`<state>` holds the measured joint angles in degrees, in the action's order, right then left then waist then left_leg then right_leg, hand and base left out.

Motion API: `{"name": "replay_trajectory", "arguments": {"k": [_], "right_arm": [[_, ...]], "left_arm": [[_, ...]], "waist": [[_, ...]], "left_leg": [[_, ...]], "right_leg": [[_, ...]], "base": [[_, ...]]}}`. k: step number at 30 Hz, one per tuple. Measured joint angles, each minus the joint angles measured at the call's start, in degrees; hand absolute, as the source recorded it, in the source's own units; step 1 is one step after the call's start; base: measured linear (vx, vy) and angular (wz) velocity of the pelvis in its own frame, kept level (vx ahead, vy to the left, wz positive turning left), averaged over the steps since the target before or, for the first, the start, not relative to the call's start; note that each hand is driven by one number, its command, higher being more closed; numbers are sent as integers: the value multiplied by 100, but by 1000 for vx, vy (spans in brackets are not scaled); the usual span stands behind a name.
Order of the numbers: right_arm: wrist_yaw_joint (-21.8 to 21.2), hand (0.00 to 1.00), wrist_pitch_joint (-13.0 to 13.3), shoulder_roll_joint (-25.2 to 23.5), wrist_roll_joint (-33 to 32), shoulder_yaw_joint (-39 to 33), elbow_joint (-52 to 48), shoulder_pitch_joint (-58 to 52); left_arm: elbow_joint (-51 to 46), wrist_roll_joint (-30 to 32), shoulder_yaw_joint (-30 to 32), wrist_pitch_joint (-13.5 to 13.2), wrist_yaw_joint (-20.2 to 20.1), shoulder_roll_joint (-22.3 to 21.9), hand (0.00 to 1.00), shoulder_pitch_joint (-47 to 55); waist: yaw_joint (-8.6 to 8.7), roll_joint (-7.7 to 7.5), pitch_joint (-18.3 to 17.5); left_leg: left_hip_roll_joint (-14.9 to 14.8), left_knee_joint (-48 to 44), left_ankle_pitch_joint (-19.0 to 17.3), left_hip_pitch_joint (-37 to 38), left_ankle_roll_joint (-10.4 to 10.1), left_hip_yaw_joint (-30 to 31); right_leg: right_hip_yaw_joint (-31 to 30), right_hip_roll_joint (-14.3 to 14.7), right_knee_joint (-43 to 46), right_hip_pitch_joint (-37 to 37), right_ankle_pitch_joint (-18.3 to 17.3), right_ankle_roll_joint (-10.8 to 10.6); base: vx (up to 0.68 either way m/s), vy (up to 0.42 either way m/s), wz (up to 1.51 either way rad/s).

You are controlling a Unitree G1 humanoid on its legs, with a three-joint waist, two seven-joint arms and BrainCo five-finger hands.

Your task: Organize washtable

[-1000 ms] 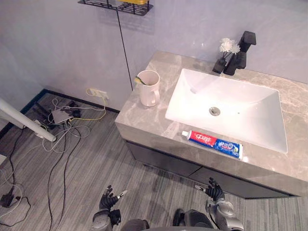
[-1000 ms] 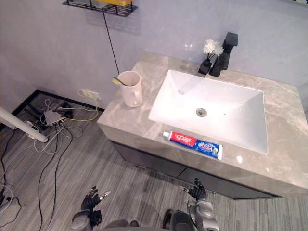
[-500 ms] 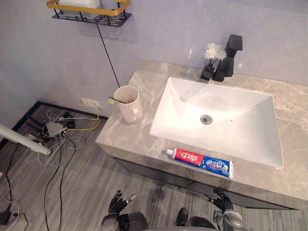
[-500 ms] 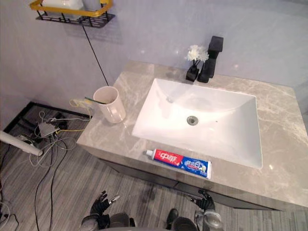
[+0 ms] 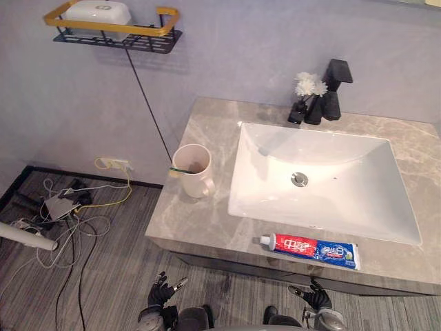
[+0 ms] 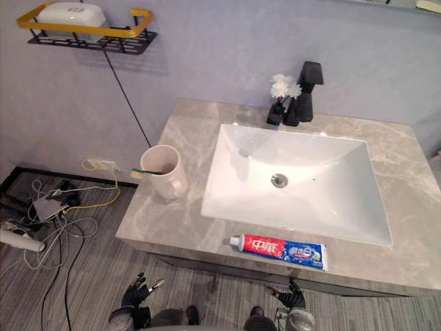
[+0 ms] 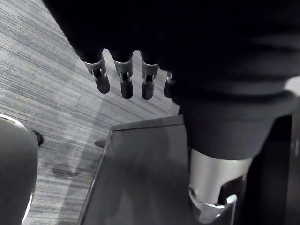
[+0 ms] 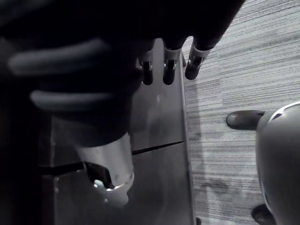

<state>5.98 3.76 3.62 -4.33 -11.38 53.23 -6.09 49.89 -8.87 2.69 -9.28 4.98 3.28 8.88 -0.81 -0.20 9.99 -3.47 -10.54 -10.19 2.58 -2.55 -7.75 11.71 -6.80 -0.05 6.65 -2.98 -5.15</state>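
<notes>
Both hands hang low in front of the washtable, near the floor and well apart from everything on top. The left hand point(image 5: 160, 293) has its fingers loosely spread and empty. The right hand point(image 5: 315, 299), its forearm partly cut off at the view's near edge, is also slack and holds nothing. In the wrist views the fingers point(image 7: 123, 84) hang straight in a row before the floor or the dark cabinet front point(image 7: 140, 178).

On the marble countertop point(image 5: 200, 221) a toothpaste tube point(image 5: 313, 249) lies flat along the near edge, just in front of the white sink point(image 5: 324, 200). Left of the sink stands a cream mug point(image 5: 193, 169) with a toothbrush point(image 5: 180, 170) inside, only its end showing over the rim. At the far edge stands a black faucet point(image 5: 334, 89), with a small vase of white flowers point(image 5: 306, 96) just to its left; whether they touch is unclear. A wall shelf point(image 5: 110, 33) at far left carries a white container point(image 5: 98, 12).
</notes>
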Motion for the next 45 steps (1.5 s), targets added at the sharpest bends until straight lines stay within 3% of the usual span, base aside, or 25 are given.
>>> {"name": "replay_trajectory", "arguments": {"k": [4,10,11,34,41,45], "right_arm": [[4,0,2,134,36,-15,125,7],[5,0,2,129,33,-69,221,7],[14,0,2,143,34,-237,283,182],[-69,0,23,123,-654,-690,623,34],[-67,0,23,182,-638,-856,620,16],[-68,0,26,326,-633,-902,618,34]], "left_arm": [[78,3,2,1,2,-14,0,6],[146,2,16,1,4,41,0,7],[249,4,20,9,7,46,0,22],[375,53,75,25,50,93,0,-15],[388,46,1013,73,184,260,0,104],[-263,-75,1743,113,317,506,0,119]], "waist": [[3,52,-90],[2,-63,-169],[8,-60,-339],[14,-129,-267],[5,-118,-212],[-4,-71,-171]], "left_leg": [[17,266,109,162,16,-14],[80,468,219,280,39,-31],[162,772,353,452,76,-38],[235,989,555,614,71,257],[245,995,558,613,67,358],[260,991,576,598,70,579]], "right_leg": [[-69,11,-4,3,25,15],[-82,-28,-49,4,80,-2],[-92,-57,-263,106,201,-8],[330,-142,-436,428,286,-96],[456,-145,-543,526,300,-113],[723,-148,-556,632,281,-136]], "base": [[-21,-25,-8],[-28,6,-1],[0,0,0],[-28,-9,7],[-11,-10,8],[17,-17,27]]}}
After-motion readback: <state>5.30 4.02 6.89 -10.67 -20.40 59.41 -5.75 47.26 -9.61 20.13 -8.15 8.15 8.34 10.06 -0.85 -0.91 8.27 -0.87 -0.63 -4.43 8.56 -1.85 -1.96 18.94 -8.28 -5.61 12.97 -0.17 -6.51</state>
